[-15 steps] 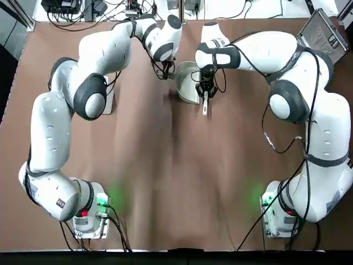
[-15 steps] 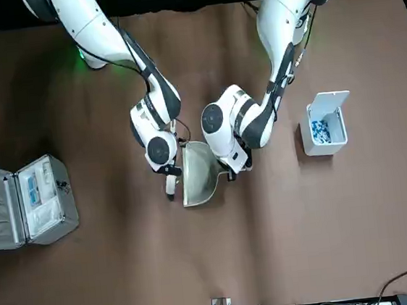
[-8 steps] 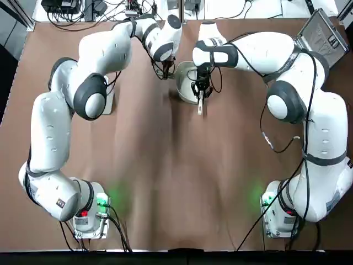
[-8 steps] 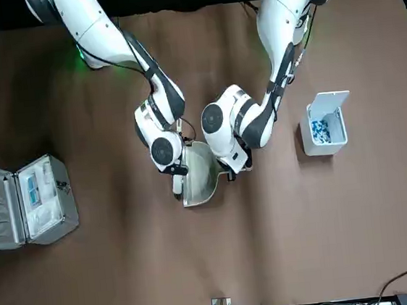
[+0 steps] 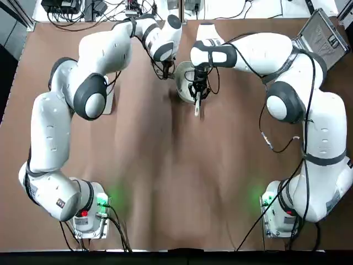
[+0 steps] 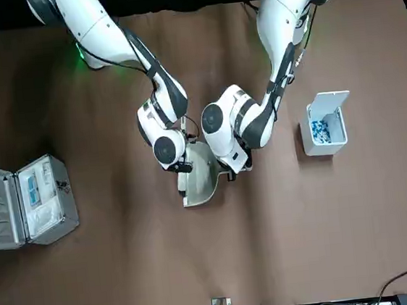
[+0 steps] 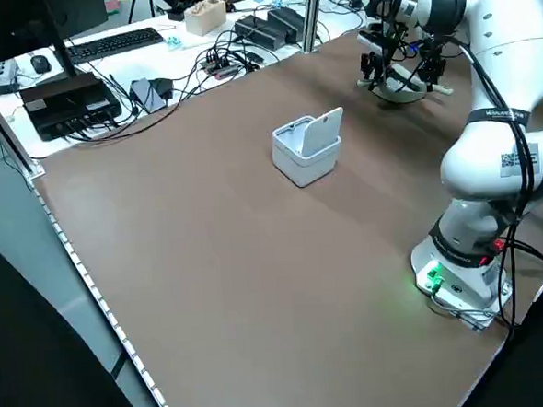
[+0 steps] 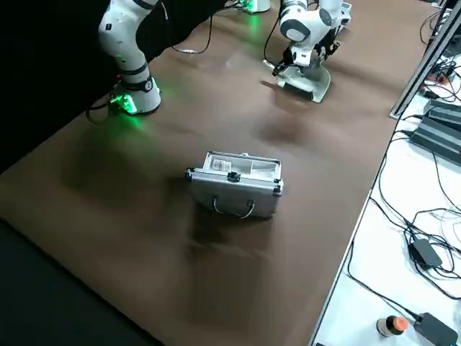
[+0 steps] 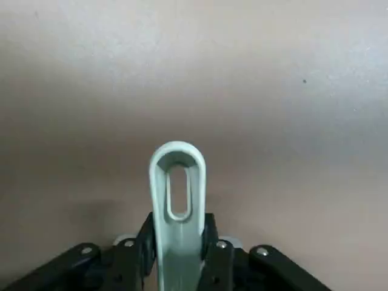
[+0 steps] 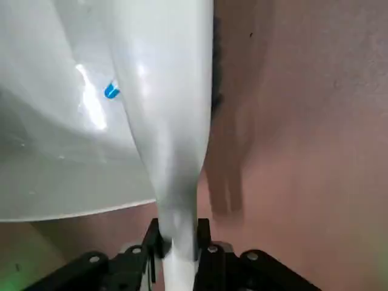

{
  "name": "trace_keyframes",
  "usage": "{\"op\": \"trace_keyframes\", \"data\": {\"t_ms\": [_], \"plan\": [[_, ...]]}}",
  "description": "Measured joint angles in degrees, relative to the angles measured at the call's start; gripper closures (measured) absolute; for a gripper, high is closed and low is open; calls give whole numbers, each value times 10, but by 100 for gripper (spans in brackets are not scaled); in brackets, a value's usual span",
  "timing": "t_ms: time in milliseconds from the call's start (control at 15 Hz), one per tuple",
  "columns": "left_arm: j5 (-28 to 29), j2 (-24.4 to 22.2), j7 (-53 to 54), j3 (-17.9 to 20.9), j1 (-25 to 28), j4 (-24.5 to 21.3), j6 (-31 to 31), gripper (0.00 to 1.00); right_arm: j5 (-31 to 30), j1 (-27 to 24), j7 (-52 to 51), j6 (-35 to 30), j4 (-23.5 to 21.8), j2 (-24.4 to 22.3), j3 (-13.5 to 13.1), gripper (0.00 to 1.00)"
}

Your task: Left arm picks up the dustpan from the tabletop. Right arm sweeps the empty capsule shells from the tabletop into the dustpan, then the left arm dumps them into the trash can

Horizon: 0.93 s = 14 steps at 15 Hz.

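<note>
Between the two arms, near the table's far edge, the pale dustpan (image 5: 184,83) extends from the left gripper (image 9: 180,254), whose fingers are closed on its handle. Beside the pan, the right gripper (image 10: 180,251) is closed around a white brush (image 10: 176,91). One blue-tipped capsule shell (image 10: 111,90) shows in the pan; the brush partly covers the pan's inside.

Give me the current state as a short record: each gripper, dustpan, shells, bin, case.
left gripper: shut on the handle of the dustpan
right gripper: shut on the white brush, at the dustpan's edge
dustpan: held above the tabletop, between the two grippers
shells: one blue-and-white shell visible in the dustpan
trash can: lid up, blue-and-white contents
metal case: open, on the robot's right side
</note>
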Motion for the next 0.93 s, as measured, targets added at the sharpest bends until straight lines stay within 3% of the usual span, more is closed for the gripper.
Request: {"op": "trace_keyframes", "data": {"t_ms": [933], "plan": [[0,0,0,0,0,0,0,67,42,23,0,-1,46,33,2,73]]}}
